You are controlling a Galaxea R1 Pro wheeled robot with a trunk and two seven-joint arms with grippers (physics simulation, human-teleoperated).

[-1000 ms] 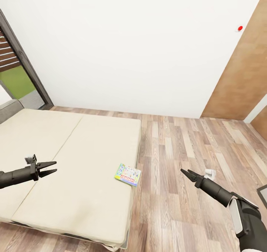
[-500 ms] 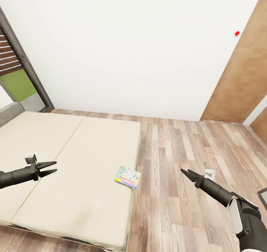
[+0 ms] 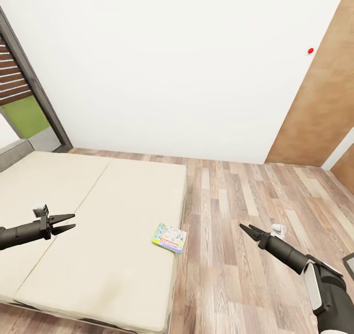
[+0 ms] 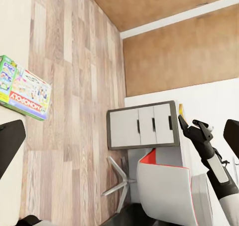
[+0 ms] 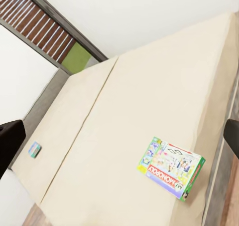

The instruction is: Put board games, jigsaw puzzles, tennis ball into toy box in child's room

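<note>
Bed [image 3: 73,216] ahead, one game box [image 3: 169,237] at its right edge — both grippers empty, jaws apart.
Flat printed carton, white-green with red edging, "MONOPOLY" legible; a second tiny box [image 5: 34,149] near the headboard, too small to read. Beige mattress, plank floor [image 3: 236,201]. Left gripper [image 3: 66,223] over the mattress, right gripper [image 3: 247,230] over the floor — bed's near corner is cut off.

Arms dark grey, slim; black pointed two-finger left claw [image 3: 63,223], right claw [image 3: 248,230]; white forearm shell.
</note>
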